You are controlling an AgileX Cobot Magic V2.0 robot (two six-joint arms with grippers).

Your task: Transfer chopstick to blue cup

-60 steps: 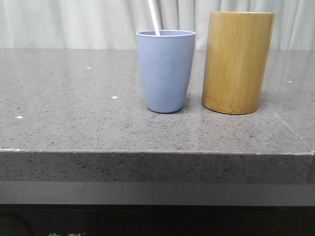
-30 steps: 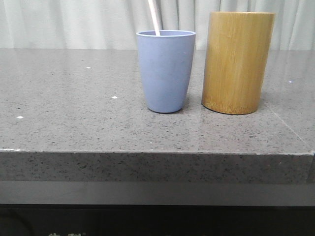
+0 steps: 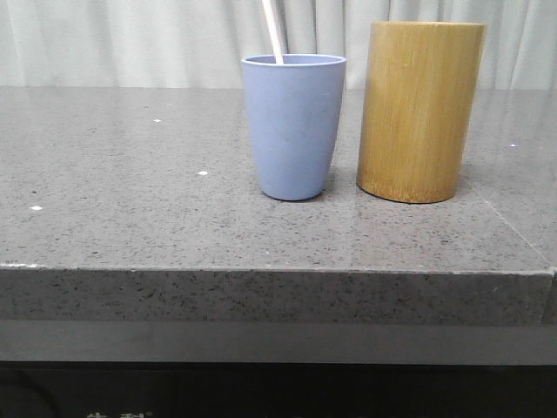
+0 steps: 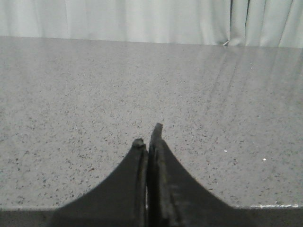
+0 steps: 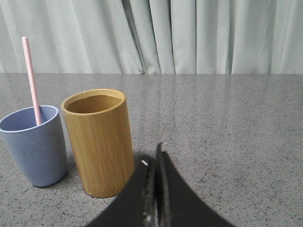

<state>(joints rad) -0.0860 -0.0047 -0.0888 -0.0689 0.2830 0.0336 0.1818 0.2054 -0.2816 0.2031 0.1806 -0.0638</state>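
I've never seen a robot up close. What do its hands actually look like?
Only the fingers show, in the wrist views. The left hand and right hand each have two matte black fingers, broad at the base and curving to narrow tips. No cables, markings or arm casing are visible.

Bamboo holder [image 3: 421, 109] upright on grey table [image 3: 130, 218].

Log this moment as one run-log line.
chopstick standing in blue cup | bamboo holder beside cup | left gripper shut, empty | right gripper shut, empty
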